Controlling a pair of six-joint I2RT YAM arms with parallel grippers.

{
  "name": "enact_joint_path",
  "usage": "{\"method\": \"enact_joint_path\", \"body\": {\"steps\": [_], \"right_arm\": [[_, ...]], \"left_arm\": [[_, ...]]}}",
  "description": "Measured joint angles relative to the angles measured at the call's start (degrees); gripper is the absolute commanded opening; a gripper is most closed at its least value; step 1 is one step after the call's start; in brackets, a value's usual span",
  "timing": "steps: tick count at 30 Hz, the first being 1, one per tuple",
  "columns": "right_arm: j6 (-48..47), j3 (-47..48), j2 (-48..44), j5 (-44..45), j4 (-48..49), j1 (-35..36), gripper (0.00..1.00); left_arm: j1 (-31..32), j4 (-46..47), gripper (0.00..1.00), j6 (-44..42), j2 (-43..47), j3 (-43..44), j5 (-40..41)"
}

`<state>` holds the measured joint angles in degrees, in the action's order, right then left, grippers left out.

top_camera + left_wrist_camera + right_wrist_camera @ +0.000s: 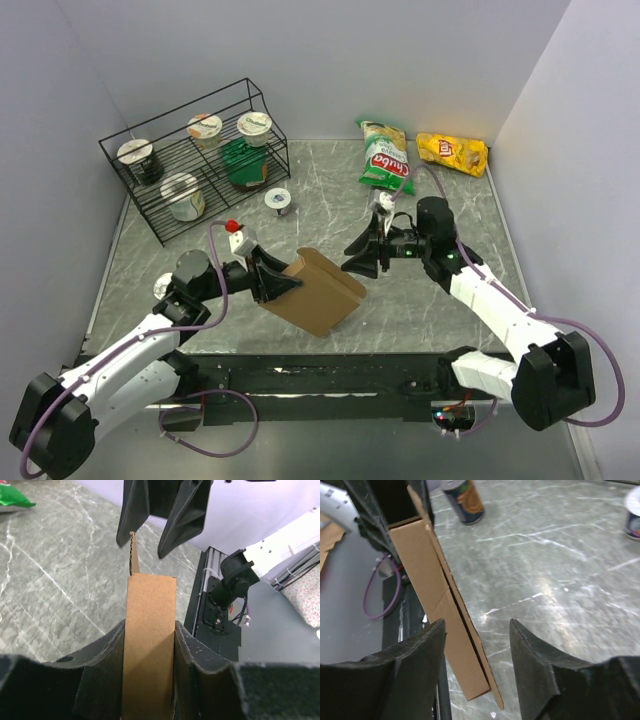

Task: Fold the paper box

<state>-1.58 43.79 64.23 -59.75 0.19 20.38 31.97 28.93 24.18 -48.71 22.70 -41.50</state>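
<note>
**Top external view.** The paper box (322, 290) is located near the front middle of the table (330, 215), between the 2 arms, and is held tilted. Its left edge is gripped by the left gripper (275, 283). The right gripper (362, 262) is positioned at its upper right edge. Whether the lower corner of the box rests on the table cannot be determined. A wire rack (190, 150) holding cups is placed at the far left. A green chip bag (385, 158) and a yellow chip bag (452, 152) are laid at the far right, well apart from the box.

**Left wrist view.** The paper box (150, 610) is seen edge-on, filling the space between the 2 fingers of the left gripper (148, 630). Both pads are pressed against its sides, so the box is grasped. At its far end, a thin cardboard edge is straddled by the right gripper (142, 547), with a gap left on each side.

**Right wrist view.** The right gripper (477, 625) is released, with its fingers spread. The paper box (435, 595) is shown as a flat doubled panel just beside the left-hand finger and clear of the other. A can (465, 495) is stood on the table beyond it.
</note>
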Motion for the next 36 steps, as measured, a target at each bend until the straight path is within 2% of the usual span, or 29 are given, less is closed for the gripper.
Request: {"method": "enact_joint_path", "body": {"steps": [7,11,17,21,23,24,27,28,31,36], "right_arm": [[-2.9,0.0,2.7,-1.4,-1.6,2.2,0.56],[-4.0,0.0,3.1,-2.0,-2.3,2.8,0.48],[-5.6,0.3,3.9,-2.6,-4.3,4.5,0.26],[-6.1,0.4,4.2,-2.6,-5.2,4.8,0.14],[-6.4,0.5,4.2,-2.8,-5.6,4.8,0.0],[-6.8,0.6,4.2,-3.0,-5.8,4.8,0.0],[-7.3,1.0,4.2,-2.9,-6.4,4.9,0.0],[-7.6,1.2,4.2,-2.8,-6.8,5.0,0.0],[-8.5,1.7,4.2,-2.3,-8.1,5.4,0.0],[-10.3,3.6,4.3,0.5,-11.3,6.3,0.0]], "left_arm": [[0.0,0.3,0.32,0.4,0.6,0.0,-1.4],[0.0,0.3,0.32,0.5,1.2,0.0,-1.8],[0.0,0.3,0.32,0.6,1.6,0.0,-2.2],[0.0,0.3,0.33,0.6,1.6,0.0,-2.2],[0.0,0.3,0.35,0.6,1.6,0.0,-2.1],[0.0,0.3,0.36,0.6,1.6,0.0,-2.0],[0.0,0.2,0.48,0.6,1.6,0.0,-1.4],[0.0,0.2,0.64,0.6,1.6,0.0,-1.2],[0.0,0.3,0.91,0.2,1.6,-0.4,0.4],[-0.2,0.4,0.99,0.1,2.0,-2.6,5.5]]}}
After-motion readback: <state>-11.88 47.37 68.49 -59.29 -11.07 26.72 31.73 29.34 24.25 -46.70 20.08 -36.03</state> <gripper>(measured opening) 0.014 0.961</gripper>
